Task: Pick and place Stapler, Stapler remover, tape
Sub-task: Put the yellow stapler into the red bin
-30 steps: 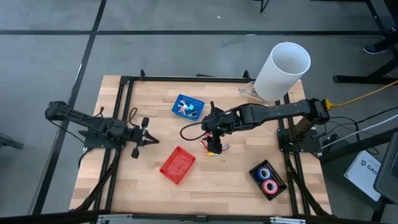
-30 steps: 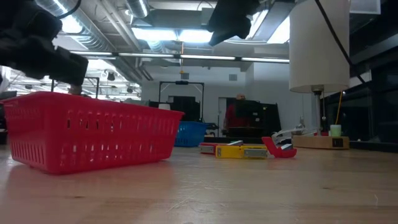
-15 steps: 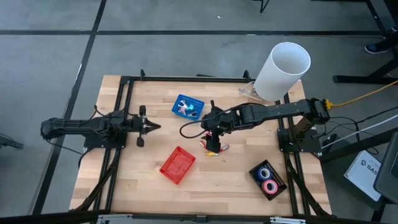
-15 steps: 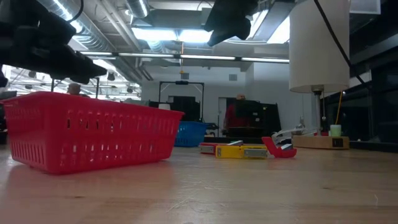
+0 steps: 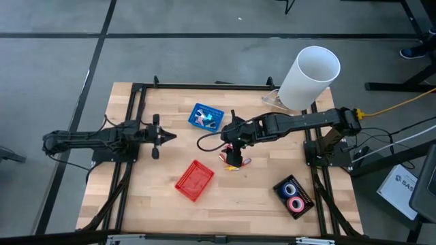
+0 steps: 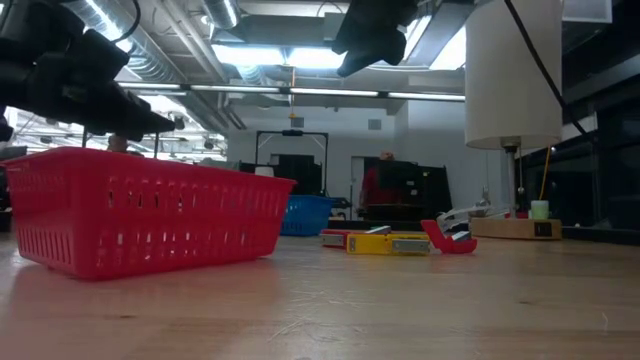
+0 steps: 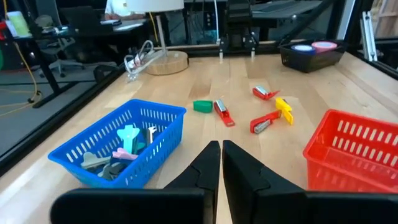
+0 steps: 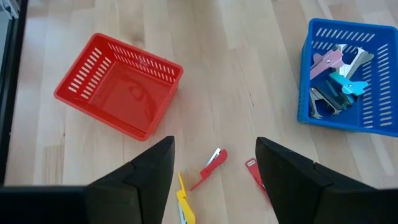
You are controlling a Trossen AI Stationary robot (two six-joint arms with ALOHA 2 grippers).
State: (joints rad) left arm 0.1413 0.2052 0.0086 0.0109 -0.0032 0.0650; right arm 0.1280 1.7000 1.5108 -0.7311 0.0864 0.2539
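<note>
Jaws of the right gripper stand apart and empty above small red and yellow staplers at mid-bench. Left gripper jaws are together, empty, near the left edge. Tape rolls sit in a black tray at the near right corner.

The table under my arms is pale butcher-block wood, matt, with visible plank seams and grain, edged by a black metal frame. The red slotted basket is moulded plastic with a slight sheen on its smooth floor. The blue slotted basket is the same kind of plastic, holding small smooth pastel plastic pieces. The small red and yellow staplers look like glossy plastic with bright metal strips. My left gripper's fingers are matt black. The tall white cylinder looks smooth and matt. The black tray holds blue and pink tape rolls with a faint gloss.
</note>
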